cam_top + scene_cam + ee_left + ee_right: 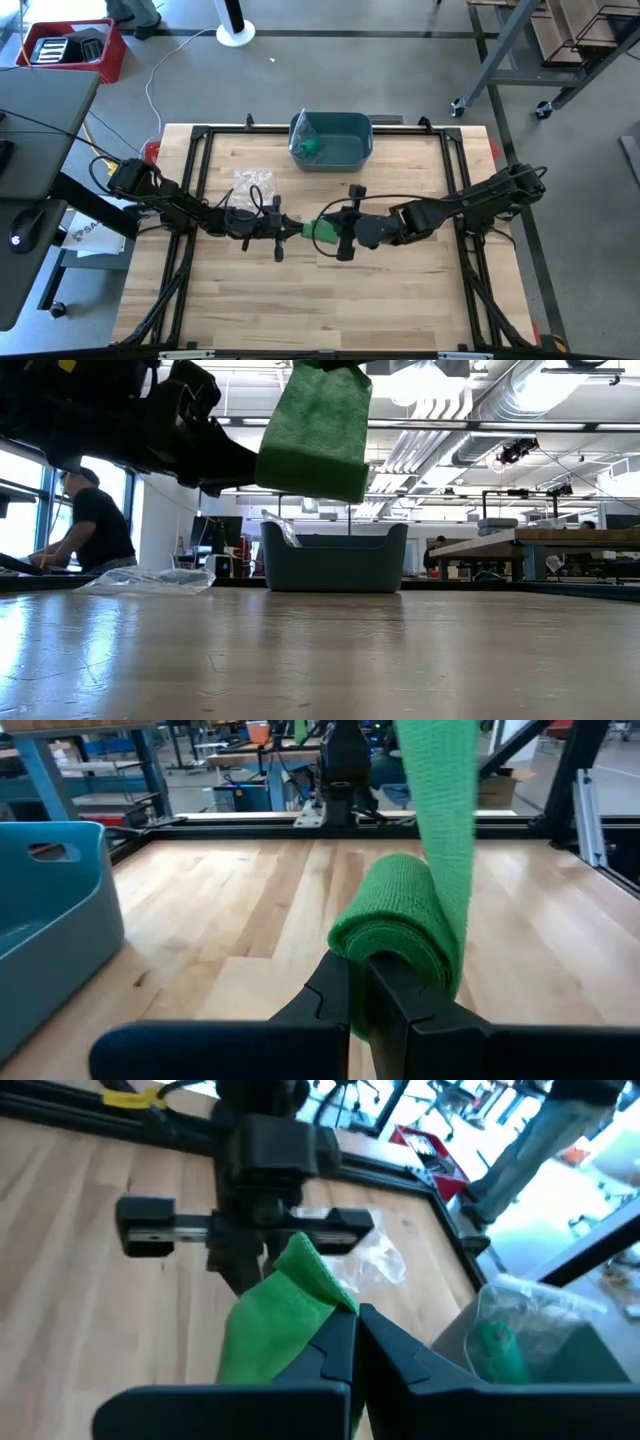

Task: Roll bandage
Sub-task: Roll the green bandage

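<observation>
Green, soft, woven elastic bandage (322, 229) hangs in the air above the middle of the table, stretched between the two tools. In the left wrist view its near end is wound into a plump, fuzzy roll (392, 925) with a flat strip rising from it. The left tool (362, 992), dark and hard-edged, has its two fingers pressed together on that rolled end. The right tool (355, 1342) is likewise clamped on the bandage, its fingers pinching the crumpled other end of the strip from the opposite side. In the low view the cloth shows as a thick, limp green flap (316, 430) hanging clear of the wood below.

Pale butcher-block wooden table (410, 290) has a smooth, planked grain and is edged by a black metal frame (195, 160). At its far edge sits a teal rounded-rectangular plastic bin (345, 145) with cut-out handles; inside it lie a crinkled clear plastic bag and a second small green roll (313, 147). Another crumpled transparent plastic wrapper (253, 185) lies flat on the wood near the left arm, well apart from the bin.

Beyond the table, in the low view, a person in a dark shirt (95, 520) stands at the left of the room.
</observation>
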Robot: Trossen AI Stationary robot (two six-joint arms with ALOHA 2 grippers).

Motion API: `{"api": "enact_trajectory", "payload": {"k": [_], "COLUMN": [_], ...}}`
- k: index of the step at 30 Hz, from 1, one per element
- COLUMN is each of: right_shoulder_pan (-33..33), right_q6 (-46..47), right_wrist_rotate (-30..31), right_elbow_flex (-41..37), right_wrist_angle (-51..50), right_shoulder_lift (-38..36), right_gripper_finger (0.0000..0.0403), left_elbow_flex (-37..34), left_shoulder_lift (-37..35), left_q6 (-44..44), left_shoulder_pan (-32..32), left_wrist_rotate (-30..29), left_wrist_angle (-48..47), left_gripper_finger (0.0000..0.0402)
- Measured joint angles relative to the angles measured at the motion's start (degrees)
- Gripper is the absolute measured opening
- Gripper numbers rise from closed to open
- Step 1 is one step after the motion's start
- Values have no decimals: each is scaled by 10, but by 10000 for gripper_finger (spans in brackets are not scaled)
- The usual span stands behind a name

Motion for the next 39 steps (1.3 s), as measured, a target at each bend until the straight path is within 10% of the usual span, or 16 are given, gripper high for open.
{"api": "enact_trajectory", "payload": {"k": [25, 39], "right_shoulder_pan": [-55, -55], "right_q6": [136, 140], "right_wrist_rotate": [-190, -267], "right_elbow_flex": [-151, -201], "right_wrist_angle": [78, 144], "right_shoulder_lift": [3, -8], "right_gripper_finger": [9, 154], "left_elbow_flex": [27, 27], "left_shoulder_lift": [0, 0], "left_q6": [32, 37], "left_shoulder_pan": [-48, -50], "left_wrist_rotate": [78, 78], "left_wrist_angle": [26, 83], "left_gripper_finger": [5, 5]}}
